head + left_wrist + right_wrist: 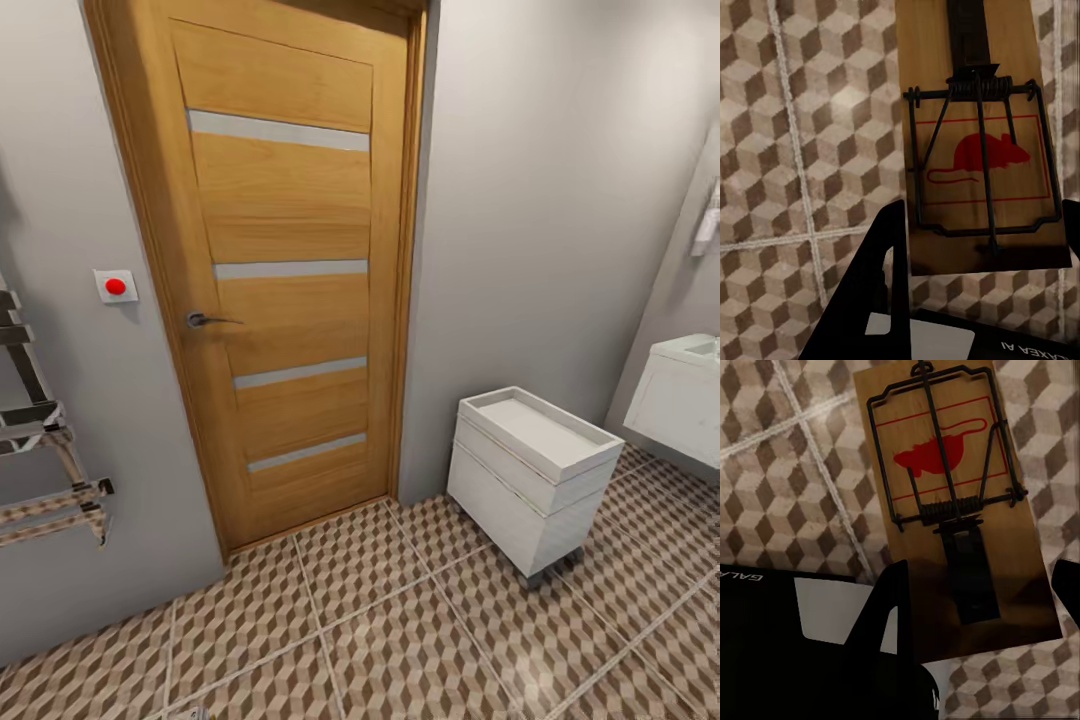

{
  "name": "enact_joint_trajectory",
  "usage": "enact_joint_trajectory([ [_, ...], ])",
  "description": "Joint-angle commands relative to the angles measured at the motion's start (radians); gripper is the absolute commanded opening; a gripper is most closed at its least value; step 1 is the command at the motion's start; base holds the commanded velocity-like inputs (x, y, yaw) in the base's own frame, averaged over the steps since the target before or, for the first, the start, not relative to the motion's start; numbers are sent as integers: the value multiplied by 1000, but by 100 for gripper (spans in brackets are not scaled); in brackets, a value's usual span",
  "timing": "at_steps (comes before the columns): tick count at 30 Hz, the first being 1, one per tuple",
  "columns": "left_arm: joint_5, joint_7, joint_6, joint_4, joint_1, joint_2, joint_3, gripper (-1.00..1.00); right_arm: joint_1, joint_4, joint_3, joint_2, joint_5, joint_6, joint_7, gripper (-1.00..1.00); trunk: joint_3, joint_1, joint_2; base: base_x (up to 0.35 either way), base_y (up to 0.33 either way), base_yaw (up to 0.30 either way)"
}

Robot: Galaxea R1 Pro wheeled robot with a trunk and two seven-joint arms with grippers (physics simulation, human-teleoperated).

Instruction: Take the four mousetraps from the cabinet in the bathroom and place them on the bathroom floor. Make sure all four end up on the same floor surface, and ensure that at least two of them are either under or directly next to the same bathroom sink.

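The cube-patterned tiled floor (400,620) carries a white drawer unit (530,475) at about 3 o'clock, standing on short feet close to the grey wall.

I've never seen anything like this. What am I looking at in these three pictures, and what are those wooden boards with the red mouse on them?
These are simulator renders from a wheeled robot with two arms. The big picture comes from a camera on its head: it faces a wooden door in a grey-walled bathroom, with a low white unit beside it and part of a white sink at the right edge. The bathroom floor has tiles patterned with cubes.

The other two pictures come from cameras on the wrists, looking along each hand's two dark fingers. The left hand holds a mousetrap, a wooden board with a wire spring and a red mouse print. The right hand holds a second mousetrap of the same kind. Both traps appear to hang above the tiled floor, gripped at one end.
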Motion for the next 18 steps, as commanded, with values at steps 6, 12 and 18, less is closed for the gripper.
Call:
enact_joint_trajectory([
  [6, 9, -3, 4, 0, 0, 1, -8, -100, -1, 2, -8, 0, 10, 1, 3, -100, -1, 0, -1, 0, 0, -252],
  [12, 9, -3, 4, 0, 0, 1, -8, -100, -1, 2, -8, 0, 10, 1, 3, -100, -1, 0, -1, 0, 0, -254],
  [18, 9, -3, 4, 0, 0, 1, -8, -100, -1, 2, -8, 1, 11, 1, 3, -100, -1, 0, -1, 0, 0, -255],
])
